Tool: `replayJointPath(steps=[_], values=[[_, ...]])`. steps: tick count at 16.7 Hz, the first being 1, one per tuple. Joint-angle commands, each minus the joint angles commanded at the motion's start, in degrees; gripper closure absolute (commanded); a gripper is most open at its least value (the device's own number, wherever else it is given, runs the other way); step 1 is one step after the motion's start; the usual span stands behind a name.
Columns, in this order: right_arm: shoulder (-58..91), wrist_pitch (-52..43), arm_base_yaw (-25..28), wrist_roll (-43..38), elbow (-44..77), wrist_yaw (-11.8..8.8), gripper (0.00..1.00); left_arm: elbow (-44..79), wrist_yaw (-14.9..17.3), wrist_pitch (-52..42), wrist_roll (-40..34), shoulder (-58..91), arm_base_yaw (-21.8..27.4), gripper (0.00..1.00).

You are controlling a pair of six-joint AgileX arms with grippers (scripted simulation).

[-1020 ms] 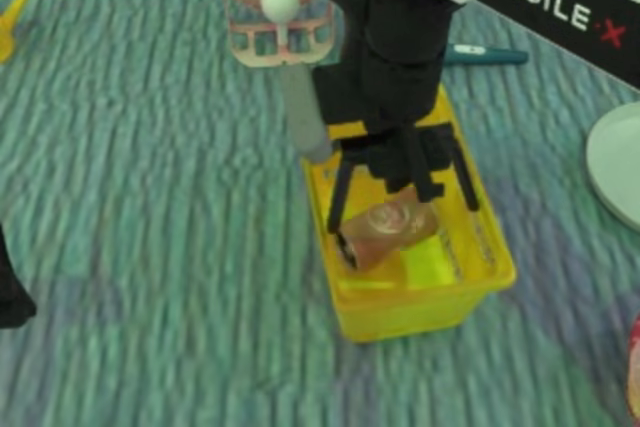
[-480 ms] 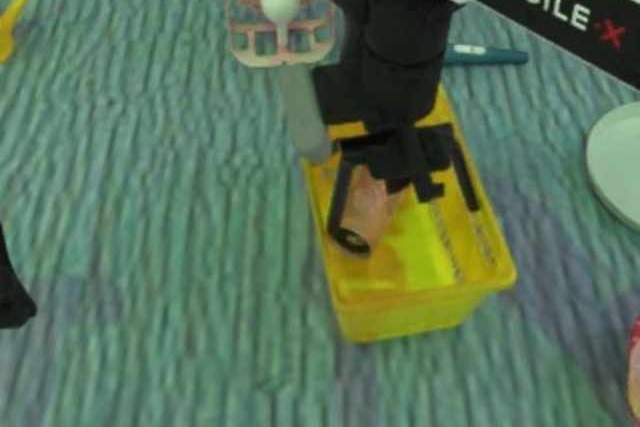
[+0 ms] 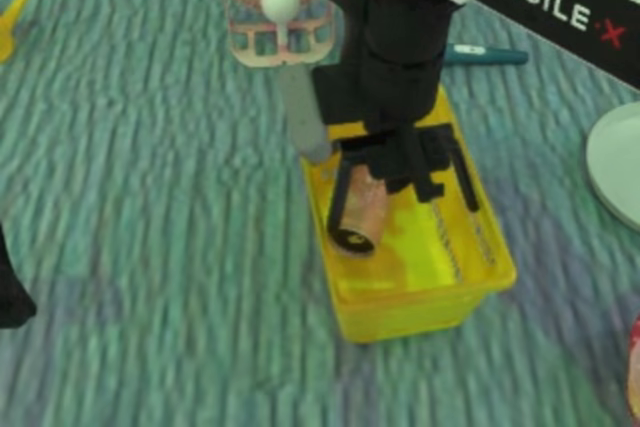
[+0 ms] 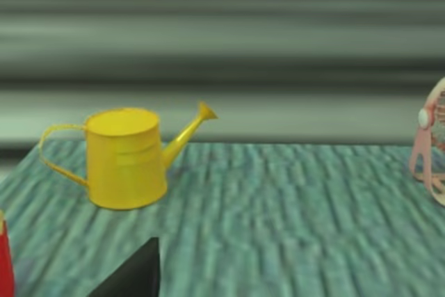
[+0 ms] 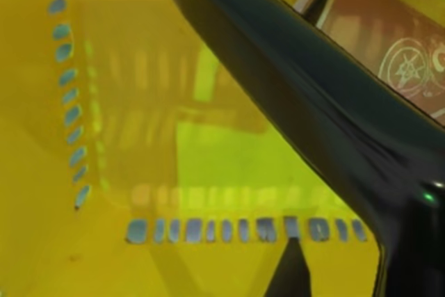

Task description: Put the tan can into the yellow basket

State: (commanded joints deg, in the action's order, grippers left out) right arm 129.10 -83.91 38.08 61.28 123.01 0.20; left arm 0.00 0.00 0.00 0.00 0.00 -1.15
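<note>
The tan can (image 3: 358, 212) lies tilted inside the yellow basket (image 3: 420, 312), leaning toward its left wall with its dark end facing the front. My right gripper (image 3: 398, 182) hangs open just above the basket's back half, and the can is free of it. In the right wrist view the can (image 5: 389, 46) shows beyond one of my black gripper fingers (image 5: 299, 95), with the slotted yellow basket wall (image 5: 104, 102) all around and one dark fingertip (image 5: 292, 273) low in the view. My left arm (image 3: 10, 292) is parked at the table's left edge.
A pink and white hand fan (image 3: 275, 7) lies just behind the basket's left corner. A teal pen (image 3: 485, 55) and a white plate (image 3: 618, 162) are at the right. A yellow watering can (image 4: 125, 158) stands at the far left back.
The can was held level in my right gripper over the basket a second ago. It has since come loose, swung its dark end down and settled against the basket's left side.
</note>
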Motion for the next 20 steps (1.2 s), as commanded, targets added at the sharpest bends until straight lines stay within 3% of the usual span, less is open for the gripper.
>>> replayJointPath(steps=[17, 20], values=[[0.1, -0.2, -0.1, 0.0, 0.3, 0.0, 1.00, 0.0, 0.0, 0.0, 0.0, 0.0, 0.0, 0.00], [0.2, -4.5, -0.7, 0.8, 4.5, 0.0, 1.00, 0.0, 0.0, 0.0, 0.0, 0.0, 0.0, 0.00]])
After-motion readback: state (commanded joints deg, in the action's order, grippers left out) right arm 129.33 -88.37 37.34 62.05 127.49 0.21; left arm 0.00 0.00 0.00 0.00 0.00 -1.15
